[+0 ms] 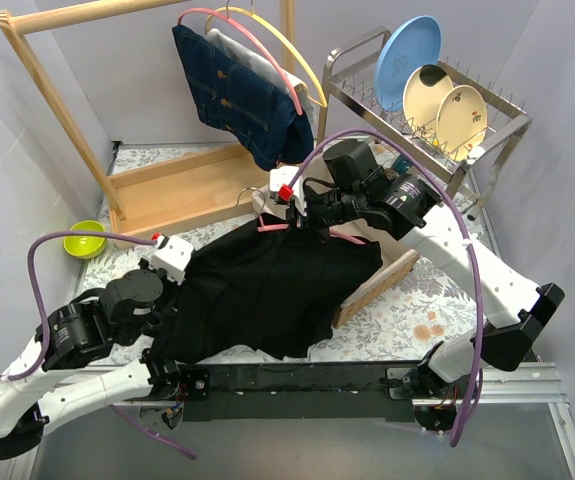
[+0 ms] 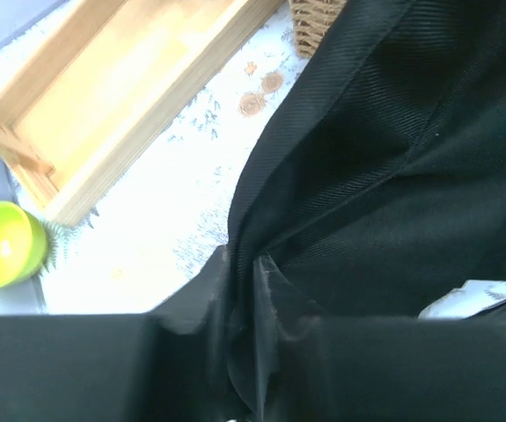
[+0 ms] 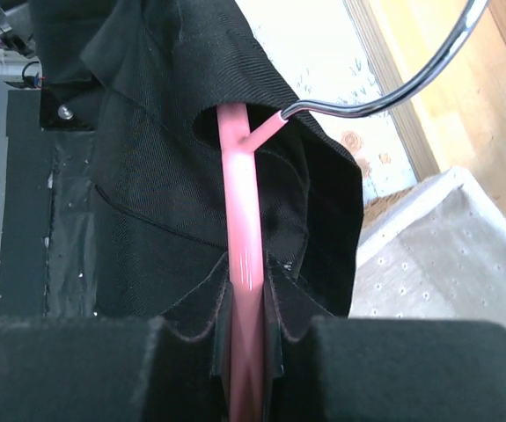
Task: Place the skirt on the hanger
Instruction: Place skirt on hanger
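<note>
Right gripper (image 3: 245,356) was clamped on the pink hanger (image 3: 238,202), black cloth bunched around it; left gripper (image 2: 244,352) pinched a fold of the skirt (image 1: 267,290). It hung above the table (image 1: 407,310) between the hanger and the left gripper: light, limp, probably slippery, best taken at the waistband.
</note>
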